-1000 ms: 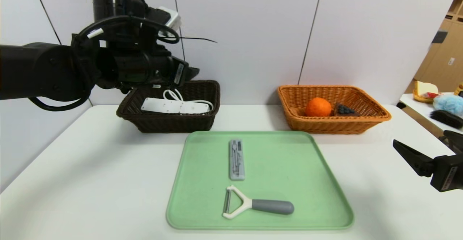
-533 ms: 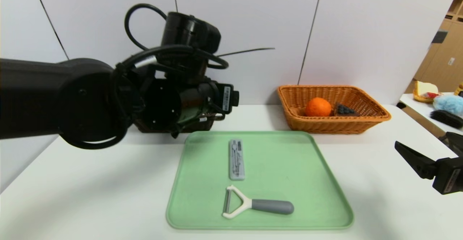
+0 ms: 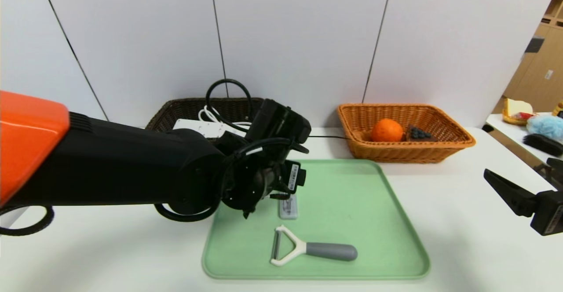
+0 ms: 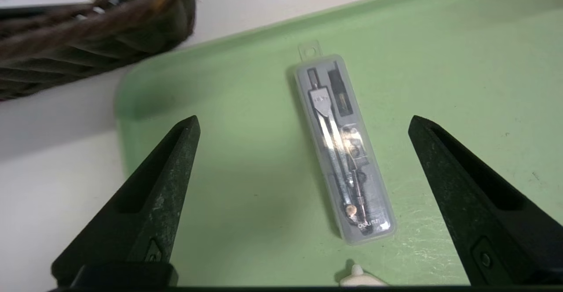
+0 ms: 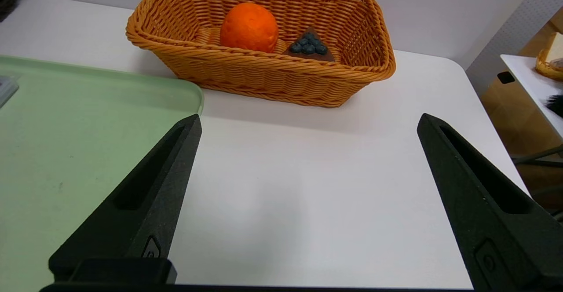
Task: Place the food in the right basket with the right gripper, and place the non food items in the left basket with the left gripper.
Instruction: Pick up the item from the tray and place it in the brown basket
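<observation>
My left gripper is open and hovers over the slim grey case on the green tray, one finger to each side of it and not touching it. In the head view the left arm hides most of the case. The white Y-peeler lies on the tray's near part. The power strip lies in the dark brown basket. The orange and the cake slice sit in the orange-tan basket. My right gripper is open and empty over the bare table at the right. No pen is in view.
The dark basket's corner is close beside the tray's far left corner. A side table with soft toys and a brush stands at the far right, past the table's edge.
My left arm has swung from above the dark basket forward and down over the tray, and now hangs above the grey case. The right arm has barely moved.
</observation>
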Controlling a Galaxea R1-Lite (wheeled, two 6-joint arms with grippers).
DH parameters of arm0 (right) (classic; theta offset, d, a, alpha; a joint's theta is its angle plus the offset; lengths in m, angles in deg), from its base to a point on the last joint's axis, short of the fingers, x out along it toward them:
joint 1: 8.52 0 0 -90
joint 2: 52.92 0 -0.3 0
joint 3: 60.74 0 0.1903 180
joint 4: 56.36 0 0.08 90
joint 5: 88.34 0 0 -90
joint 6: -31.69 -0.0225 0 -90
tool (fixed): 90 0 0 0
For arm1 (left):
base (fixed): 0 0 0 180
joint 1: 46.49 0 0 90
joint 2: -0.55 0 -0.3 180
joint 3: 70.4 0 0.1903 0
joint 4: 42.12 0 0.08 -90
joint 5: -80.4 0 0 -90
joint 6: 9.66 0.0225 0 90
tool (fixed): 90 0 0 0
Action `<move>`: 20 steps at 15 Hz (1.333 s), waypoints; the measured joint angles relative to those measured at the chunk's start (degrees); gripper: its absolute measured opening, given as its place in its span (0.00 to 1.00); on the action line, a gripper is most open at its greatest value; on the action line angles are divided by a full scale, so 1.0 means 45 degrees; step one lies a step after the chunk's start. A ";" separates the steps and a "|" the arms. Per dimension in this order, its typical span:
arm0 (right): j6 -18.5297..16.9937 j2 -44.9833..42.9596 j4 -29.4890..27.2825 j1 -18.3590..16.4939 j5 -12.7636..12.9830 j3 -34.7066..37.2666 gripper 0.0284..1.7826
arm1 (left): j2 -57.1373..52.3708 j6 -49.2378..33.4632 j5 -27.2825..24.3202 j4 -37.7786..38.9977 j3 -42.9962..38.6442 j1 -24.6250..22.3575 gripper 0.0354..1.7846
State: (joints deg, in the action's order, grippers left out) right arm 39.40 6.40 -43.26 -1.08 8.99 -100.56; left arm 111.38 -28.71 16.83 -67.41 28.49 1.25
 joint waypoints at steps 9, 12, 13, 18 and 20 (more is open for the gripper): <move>0.0000 0.0005 -0.0024 0.0000 -0.0019 0.0068 0.95 | 0.1547 -0.0753 -0.0349 0.0339 0.0024 0.0041 0.94; -0.0008 0.0005 -0.0038 0.0000 -0.0019 0.0087 0.95 | 0.1658 -0.0753 -0.0287 0.0398 0.0005 0.0054 0.94; -0.0003 0.0005 -0.0043 0.0000 -0.0014 0.0095 0.95 | 0.1690 -0.0753 -0.0238 0.0406 -0.0014 0.0054 0.94; 0.0005 0.0005 -0.0043 0.0000 -0.0035 0.0160 0.95 | 0.1739 -0.0767 -0.0244 0.0412 0.0019 0.0073 0.53; 0.0005 0.0005 -0.0043 0.0000 -0.0035 0.0160 0.95 | 0.1739 -0.0753 -0.0244 0.0406 0.0030 0.0073 0.42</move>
State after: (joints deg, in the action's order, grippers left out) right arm 39.43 6.43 -43.46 -1.08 8.83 -99.84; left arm 119.21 -32.09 15.74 -65.58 28.62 1.58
